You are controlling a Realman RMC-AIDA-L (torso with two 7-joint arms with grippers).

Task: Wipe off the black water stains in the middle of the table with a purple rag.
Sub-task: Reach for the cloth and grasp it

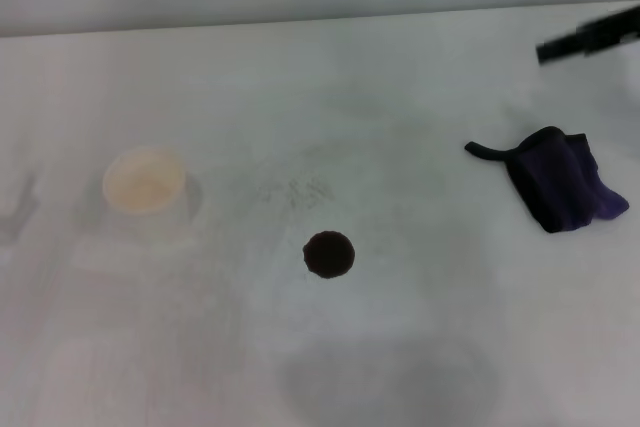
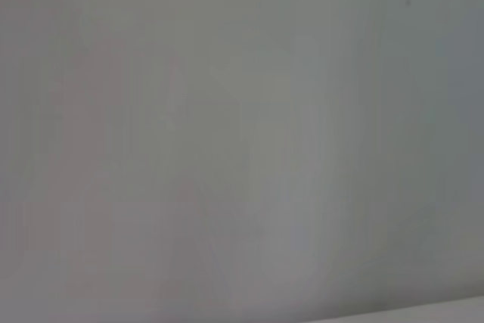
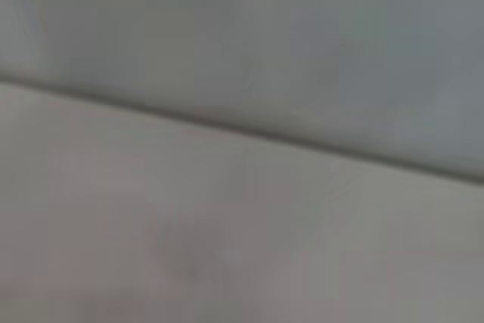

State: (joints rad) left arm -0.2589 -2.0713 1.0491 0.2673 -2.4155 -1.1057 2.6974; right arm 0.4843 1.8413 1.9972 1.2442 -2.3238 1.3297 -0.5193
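Note:
The black water stain (image 1: 329, 254) is one small round blot in the middle of the white table (image 1: 420, 127). The dark purple rag (image 1: 560, 179) lies bunched at the right, with a thin dark strip (image 1: 486, 151) sticking out to its left. A black part of my right gripper (image 1: 590, 37) enters at the far right edge, beyond the rag and apart from it. My left gripper is out of view. Both wrist views show only plain pale surfaces.
A pale paper cup (image 1: 146, 187) stands at the left of the stain. A faint grey speckled smudge (image 1: 295, 190) lies just beyond the stain. The table's far edge (image 1: 300, 19) meets a grey wall.

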